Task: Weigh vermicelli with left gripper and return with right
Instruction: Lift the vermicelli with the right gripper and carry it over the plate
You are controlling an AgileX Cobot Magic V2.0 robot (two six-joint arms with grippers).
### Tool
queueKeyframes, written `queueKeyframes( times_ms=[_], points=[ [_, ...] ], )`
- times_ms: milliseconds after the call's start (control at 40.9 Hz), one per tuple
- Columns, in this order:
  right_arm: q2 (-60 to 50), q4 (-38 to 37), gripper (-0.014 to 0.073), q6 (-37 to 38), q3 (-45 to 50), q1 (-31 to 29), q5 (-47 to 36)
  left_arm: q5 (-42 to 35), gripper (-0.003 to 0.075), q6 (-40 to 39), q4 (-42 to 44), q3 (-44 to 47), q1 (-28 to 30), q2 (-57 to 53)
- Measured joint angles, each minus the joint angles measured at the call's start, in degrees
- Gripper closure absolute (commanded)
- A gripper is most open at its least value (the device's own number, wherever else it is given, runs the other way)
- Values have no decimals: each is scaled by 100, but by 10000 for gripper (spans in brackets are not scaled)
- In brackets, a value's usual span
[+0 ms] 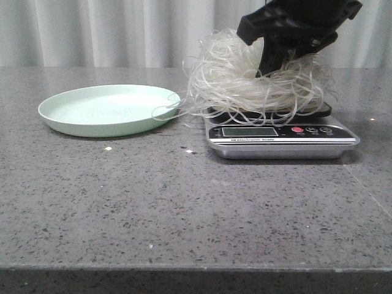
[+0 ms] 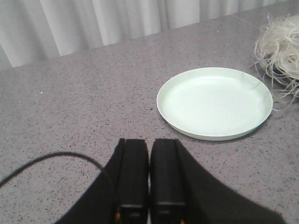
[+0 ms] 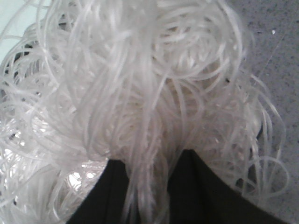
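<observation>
The vermicelli (image 1: pixel 245 79), a fluffy tangle of whitish strands, lies piled on the silver kitchen scale (image 1: pixel 278 139) at the right. My right gripper (image 1: pixel 271 64) reaches down into the pile from above. In the right wrist view its black fingers (image 3: pixel 112 186) are closed on a bundle of the vermicelli (image 3: pixel 140 93), and the gripper (image 3: pixel 148 161) has strands filling the gap. My left gripper (image 2: pixel 148 142) is shut and empty, low over the bare table near the pale green plate (image 2: pixel 210 136). It is out of the front view. The pile's edge shows in the left wrist view (image 2: pixel 280 42).
The empty pale green plate (image 1: pixel 55 119) sits left of the scale, with a few stray strands reaching its right rim. A grey stone table (image 1: pixel 184 208) spreads in front. A white curtain (image 1: pixel 92 30) hangs behind.
</observation>
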Motion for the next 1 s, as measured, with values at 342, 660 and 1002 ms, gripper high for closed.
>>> queueKeyframes(
  times_ms=[342, 660, 1002],
  points=[
    [37, 0, 444, 0, -1522, 0, 1064, 0, 583, 0, 0, 0, 0, 0],
    [46, 0, 444, -9, -3012, 0, 1604, 0, 583, 0, 9, 0, 0, 0],
    [46, 542, 444, -9, -4257, 0, 1640, 0, 583, 0, 9, 0, 0, 0]
  ],
)
